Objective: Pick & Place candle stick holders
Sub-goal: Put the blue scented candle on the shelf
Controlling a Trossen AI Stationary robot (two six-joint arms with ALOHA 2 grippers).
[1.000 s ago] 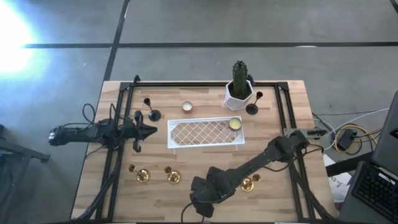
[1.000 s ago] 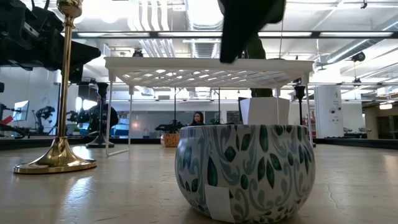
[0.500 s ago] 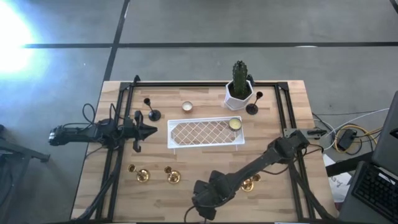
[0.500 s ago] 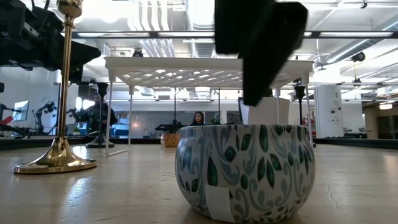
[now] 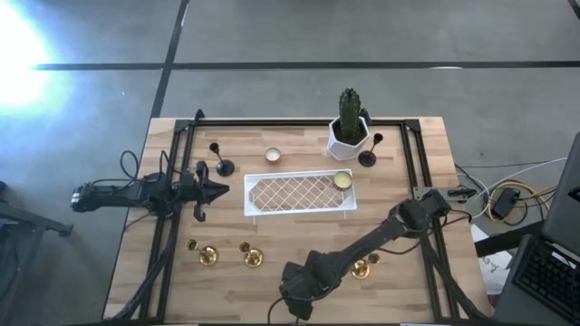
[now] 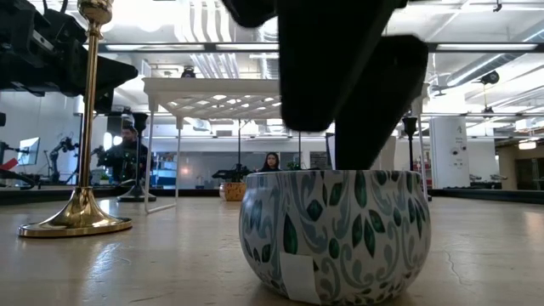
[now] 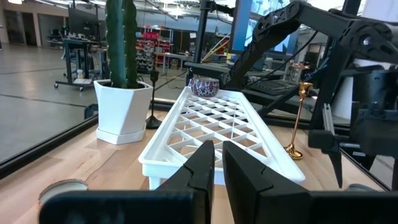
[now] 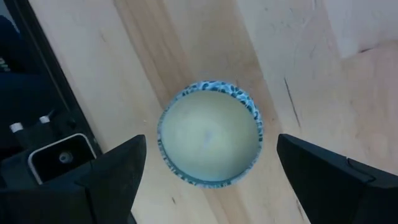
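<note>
Three gold candle stick holders (image 5: 207,254) (image 5: 251,256) (image 5: 365,265) stand on their round bases near the table's front. Two black ones (image 5: 222,165) (image 5: 367,156) stand toward the back. My right gripper (image 8: 210,149) is open and points down over a leaf-patterned candle tin (image 8: 209,131) at the near edge. Its fingers stand on either side of the tin and touch nothing. In the low view the gripper (image 6: 340,85) hangs just above the tin (image 6: 336,234). My left gripper (image 7: 217,162) waits shut at the table's left, level, holding nothing.
A white lattice rack (image 5: 299,193) stands mid-table with a small candle (image 5: 342,180) on its right end. Behind it are a white pot with a cactus (image 5: 349,131) and a flat tealight (image 5: 272,156). Black frame rails (image 5: 175,172) run along both sides.
My right gripper has come down toward the patterned tin at the near edge, still open. In the low view it now fills the space right above the tin. Nothing else has moved.
</note>
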